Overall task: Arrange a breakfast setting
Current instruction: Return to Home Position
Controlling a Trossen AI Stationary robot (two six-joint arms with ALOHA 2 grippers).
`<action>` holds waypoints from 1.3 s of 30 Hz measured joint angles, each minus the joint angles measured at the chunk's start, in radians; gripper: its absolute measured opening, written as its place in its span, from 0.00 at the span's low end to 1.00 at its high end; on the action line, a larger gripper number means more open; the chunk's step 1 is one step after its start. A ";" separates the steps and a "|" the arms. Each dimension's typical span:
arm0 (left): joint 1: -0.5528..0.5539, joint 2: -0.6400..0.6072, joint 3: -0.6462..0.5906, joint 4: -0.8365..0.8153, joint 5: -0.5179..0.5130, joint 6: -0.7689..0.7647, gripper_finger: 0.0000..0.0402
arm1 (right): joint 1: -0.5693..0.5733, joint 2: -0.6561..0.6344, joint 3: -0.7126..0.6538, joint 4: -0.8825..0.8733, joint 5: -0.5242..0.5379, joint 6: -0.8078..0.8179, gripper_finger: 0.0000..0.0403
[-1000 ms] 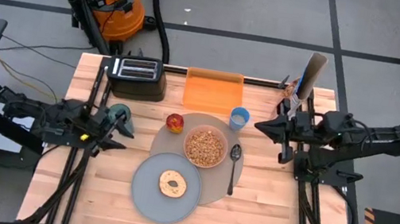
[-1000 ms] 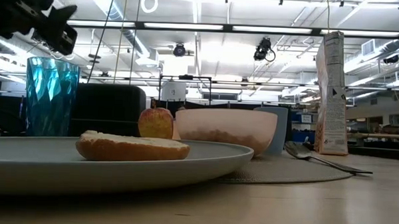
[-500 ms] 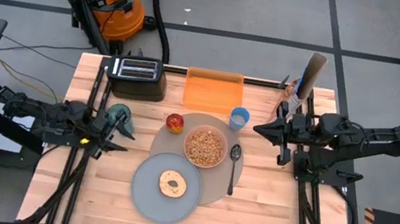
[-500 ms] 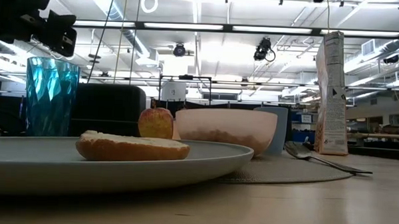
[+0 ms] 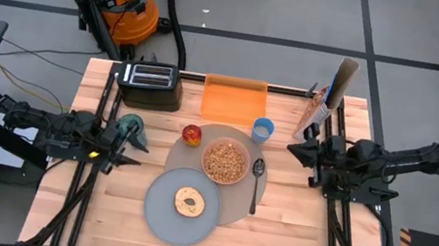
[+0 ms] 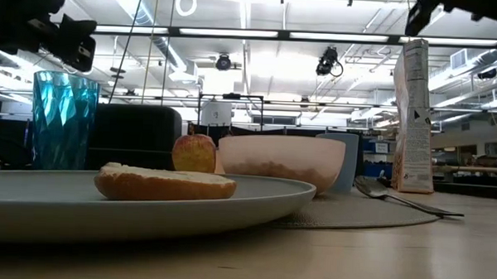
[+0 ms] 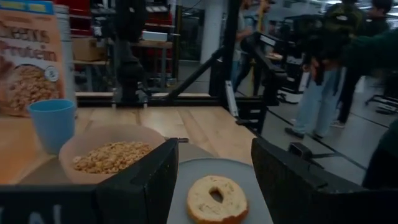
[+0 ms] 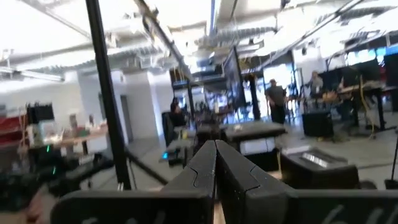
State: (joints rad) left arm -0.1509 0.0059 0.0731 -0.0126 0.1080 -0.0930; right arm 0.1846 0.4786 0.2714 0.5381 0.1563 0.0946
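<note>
The pink bowl [image 5: 225, 161] is set on the round mat [image 5: 235, 201], spoon [image 5: 256, 182] beside it, apple [image 5: 192, 135] and blue cup [image 5: 262, 130] at its far rim, bagel [image 5: 188, 201] on the overlapping grey plate [image 5: 160, 211]; left gripper [image 5: 141, 150] is held with fingers apart at the table's left, right gripper [image 5: 293, 148] pressed closed, empty, at its right.

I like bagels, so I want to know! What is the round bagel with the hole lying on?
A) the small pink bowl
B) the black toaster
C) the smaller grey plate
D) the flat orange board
C: the round bagel lies flat in the middle of the smaller grey plate, seen from above.
</note>
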 joint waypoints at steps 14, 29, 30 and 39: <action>0.000 0.000 0.000 -0.007 -0.111 0.057 0.52 | 0.019 -0.189 -0.233 0.118 -0.003 0.045 0.04; 0.000 0.000 -0.012 0.195 -0.105 0.075 0.52 | 0.019 -0.230 -0.265 0.093 0.010 0.089 0.04; 0.000 0.000 -0.036 0.250 -0.105 0.075 0.52 | 0.019 -0.230 -0.265 0.092 0.010 0.088 0.04; -0.004 0.005 -0.064 0.317 -0.110 0.085 0.52 | 0.019 -0.230 -0.265 0.089 0.006 0.088 0.04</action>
State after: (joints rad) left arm -0.1547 0.0113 0.0090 0.3048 -0.0016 -0.0085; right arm 0.2031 0.2481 0.0059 0.6270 0.1623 0.1822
